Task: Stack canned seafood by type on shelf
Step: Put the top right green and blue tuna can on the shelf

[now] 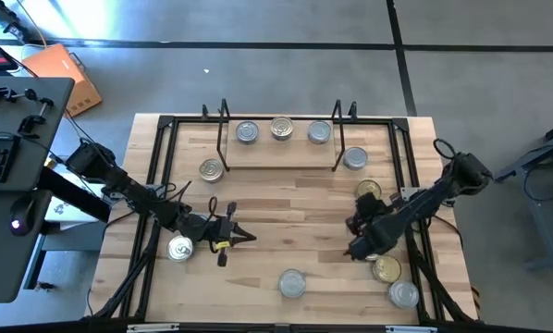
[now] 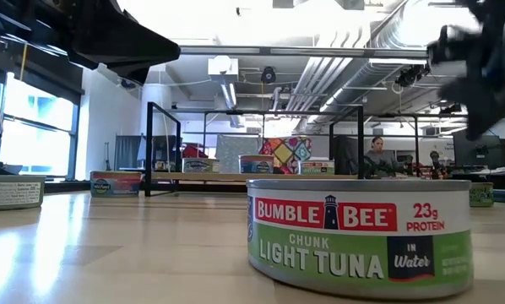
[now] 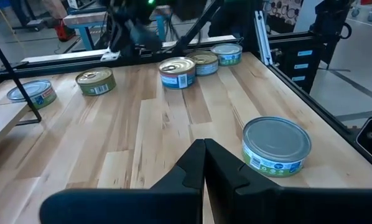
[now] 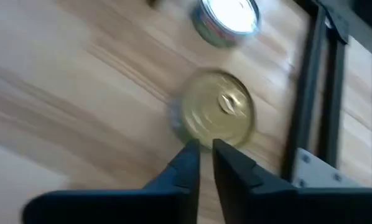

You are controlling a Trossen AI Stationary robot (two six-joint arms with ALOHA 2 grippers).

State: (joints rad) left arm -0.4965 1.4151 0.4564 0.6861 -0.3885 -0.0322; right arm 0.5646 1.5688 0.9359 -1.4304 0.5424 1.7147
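Gold tin (image 4: 218,116) flat on table, lid up, axis vertical. Right gripper (image 4: 204,155) nearly clenched, empty, just beside tin. Left gripper (image 3: 204,163) clenched, empty.

Wooden table (image 1: 286,199): shelf (image 1: 281,153), scattered tins (image 1: 292,283).

Three tins (image 1: 281,129) sit abreast on the shelf (image 1: 278,155) at the high view's upper centre. One tin (image 1: 292,283) lies at bottom centre, three (image 1: 394,281) at lower right.
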